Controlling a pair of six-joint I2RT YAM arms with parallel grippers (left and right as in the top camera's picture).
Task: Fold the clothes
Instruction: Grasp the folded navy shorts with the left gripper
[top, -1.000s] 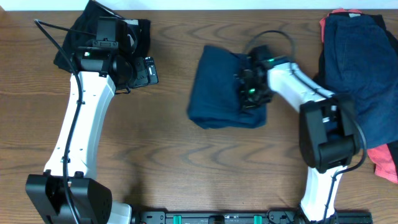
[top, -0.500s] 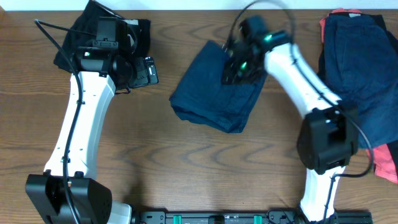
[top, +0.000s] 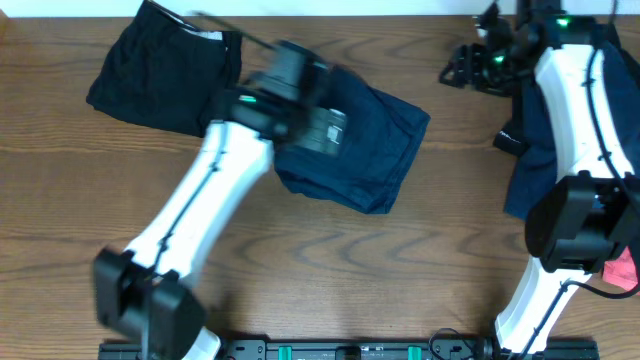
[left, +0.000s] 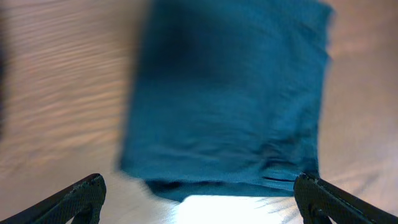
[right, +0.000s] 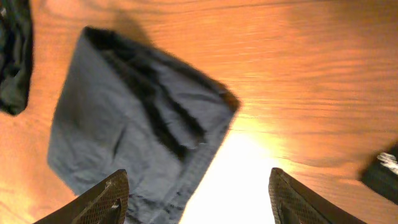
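The left gripper (left: 199, 186) hangs right over the folded navy shorts (top: 385, 140), its two fingers spread as wide as they go and nothing caught between them. From its own camera the shorts fill the space just ahead of the fingers. They make a flat, roughly rectangular bundle, deep blue, with one edge neat and straight and a few small creases bunched at a corner. Seen from above, the bundle lies askew on the brown desk (top: 300, 270), with part of it hidden under the left arm.

The right gripper (right: 198, 177) is well apart from the shorts, which lie off to its left. Its fingers also stand well apart with nothing in them, only bare wood beneath. Its camera shows a darker diagonal ridge where the layers overlap.

To the left of the left gripper lies a black garment (top: 150, 70), spread flat. Beside the right arm sits a loose heap of navy cloth (top: 625, 100), with a bit of coral-pink (top: 622, 268) peeking out
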